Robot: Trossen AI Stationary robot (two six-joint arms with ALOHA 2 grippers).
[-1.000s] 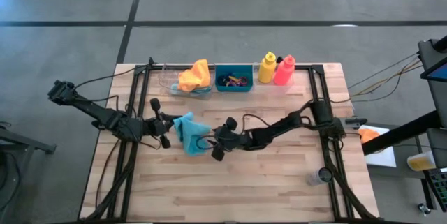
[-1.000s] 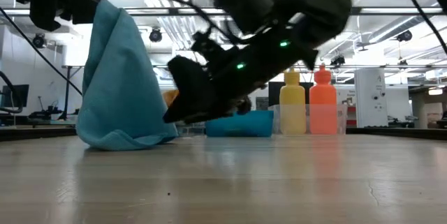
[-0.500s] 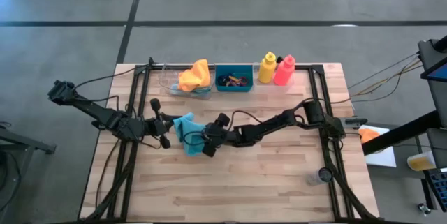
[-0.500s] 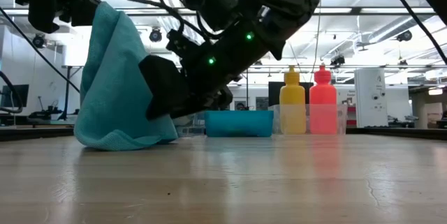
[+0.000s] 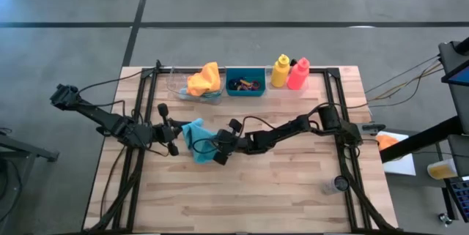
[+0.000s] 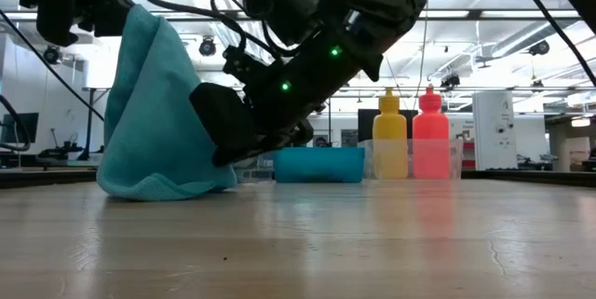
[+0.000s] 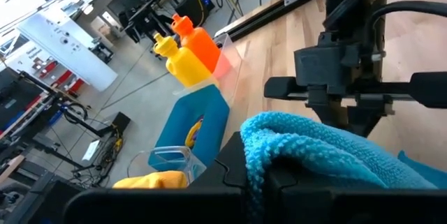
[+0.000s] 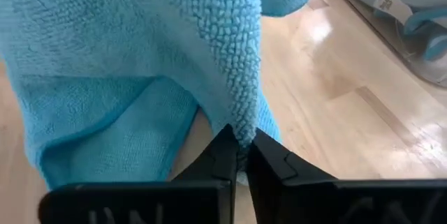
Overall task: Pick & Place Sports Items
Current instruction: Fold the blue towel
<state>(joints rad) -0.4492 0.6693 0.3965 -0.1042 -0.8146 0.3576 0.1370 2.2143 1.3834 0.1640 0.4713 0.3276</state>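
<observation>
A teal cloth [image 5: 196, 138] hangs left of the table's middle, held up by my left gripper [image 5: 178, 134], which is shut on its top. The cloth's lower end [image 6: 158, 183] rests on the wood. My right gripper [image 8: 239, 155] reaches in from the right, slanting down, and is shut on the cloth's hanging edge, low down. Along the far edge stand a clear tray with an orange cloth [image 5: 204, 80], a teal bin [image 5: 245, 91] with small rings [image 5: 245, 84], a yellow bottle [image 5: 280, 72] and a pink-red bottle [image 5: 298, 75]. My left gripper pinches the cloth's bunched top [image 7: 260, 155] between its two fingers, coming nearly level from the table's left. The cloth hangs below the fingers in a slack cone with its lower end on the table. My right gripper pinches a folded edge of the cloth [image 8: 243, 135] between its two fingertips [image 8: 225, 151], near the cloth's lower end. The fingers slant down from the table's right. The cloth above them hangs loosely.
A small metal can [image 5: 337, 185] stands near the table's right front. The black frame rails [image 5: 344, 154] run along both sides. Bare wood [image 5: 256, 191] lies between the cloth and the near edge.
My right gripper has gone toward the table's left, up to the hanging teal cloth, and has shut on its lower edge. The cloth has kept its place, hanging from my left gripper.
</observation>
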